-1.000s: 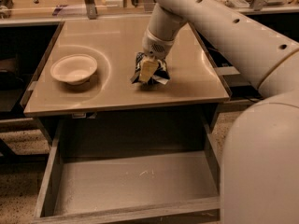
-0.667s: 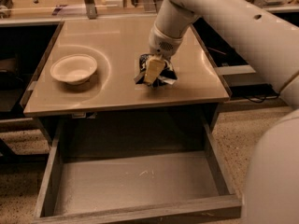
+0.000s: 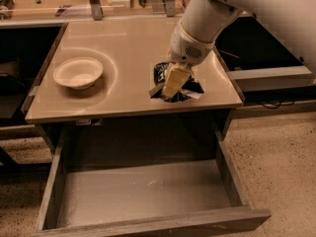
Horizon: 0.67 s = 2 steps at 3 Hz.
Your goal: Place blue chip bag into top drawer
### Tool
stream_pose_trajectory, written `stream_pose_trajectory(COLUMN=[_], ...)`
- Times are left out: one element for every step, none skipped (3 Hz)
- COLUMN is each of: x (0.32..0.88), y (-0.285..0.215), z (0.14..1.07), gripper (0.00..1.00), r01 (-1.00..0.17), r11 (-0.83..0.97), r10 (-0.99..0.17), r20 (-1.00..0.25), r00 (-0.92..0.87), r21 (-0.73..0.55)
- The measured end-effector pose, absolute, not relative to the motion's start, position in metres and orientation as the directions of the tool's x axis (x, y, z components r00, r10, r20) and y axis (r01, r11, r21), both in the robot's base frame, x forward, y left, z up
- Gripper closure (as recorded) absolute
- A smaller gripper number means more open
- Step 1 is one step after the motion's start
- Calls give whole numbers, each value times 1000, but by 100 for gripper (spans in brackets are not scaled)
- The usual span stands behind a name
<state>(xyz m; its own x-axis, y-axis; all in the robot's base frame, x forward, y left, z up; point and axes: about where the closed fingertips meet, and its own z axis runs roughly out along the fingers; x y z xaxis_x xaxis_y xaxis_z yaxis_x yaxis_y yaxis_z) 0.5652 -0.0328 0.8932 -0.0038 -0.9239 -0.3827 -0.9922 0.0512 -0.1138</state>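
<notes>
tan tabletop (image 3: 129,42), right side: jaws tight on the blue chip bag (image 3: 190,88)

The gripper (image 3: 171,89), over the blue chip bag (image 3: 191,87), hides its middle.

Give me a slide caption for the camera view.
Gripper holding the chip bag above the table, bowl nearby, top drawer open below.
</notes>
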Motion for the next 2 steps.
stream_pose_trajectory(x=[565, 549], y=[-33, -33], z=[893, 889], gripper=[100, 100], r01=[-992, -993], r11=[51, 75], r10=[-924, -919], r20=[-383, -394], r00=[-4, -34], r21=[-114, -88])
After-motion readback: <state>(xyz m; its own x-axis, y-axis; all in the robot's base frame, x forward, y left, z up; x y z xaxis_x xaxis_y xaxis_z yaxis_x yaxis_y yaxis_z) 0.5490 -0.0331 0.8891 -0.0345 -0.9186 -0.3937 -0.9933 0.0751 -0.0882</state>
